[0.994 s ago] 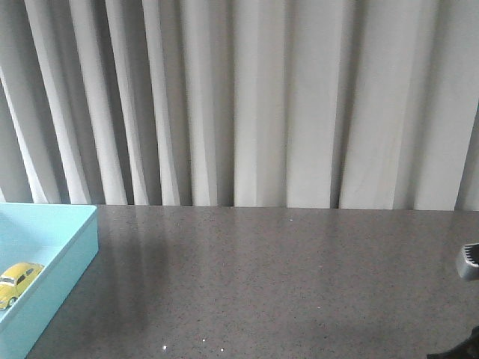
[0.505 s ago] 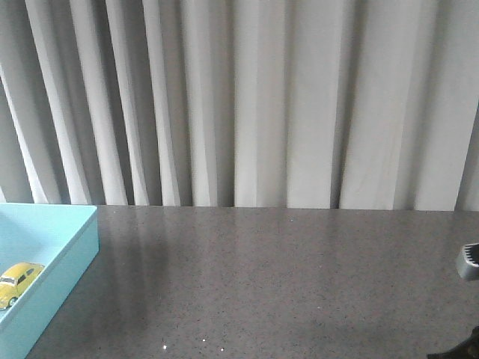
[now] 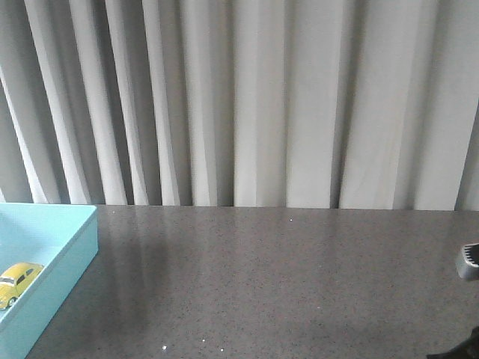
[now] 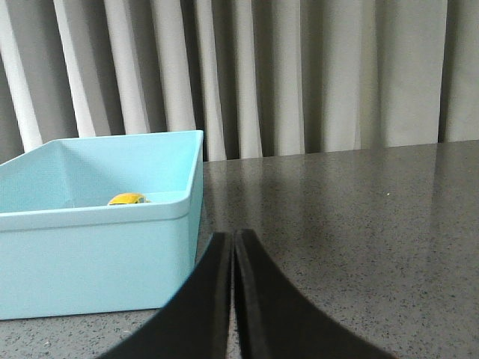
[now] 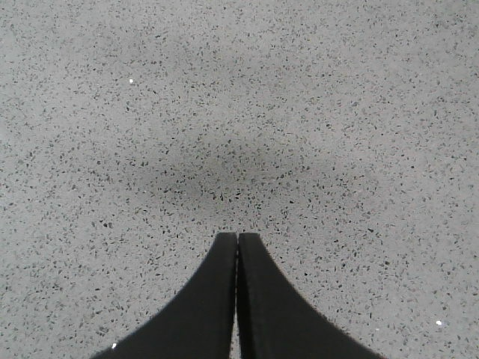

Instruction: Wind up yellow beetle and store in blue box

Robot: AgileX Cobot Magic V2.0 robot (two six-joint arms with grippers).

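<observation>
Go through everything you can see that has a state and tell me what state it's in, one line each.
yellow beetle: lying inside the box, upright on its wheels, held by nothing.
blue box: open-topped, resting on the table, the car its only visible content.
left claw: shut, empty, outside the box, close to its wall.
right claw: shut, empty, over bare table.
table: grey speckled top, bearing the box.
</observation>
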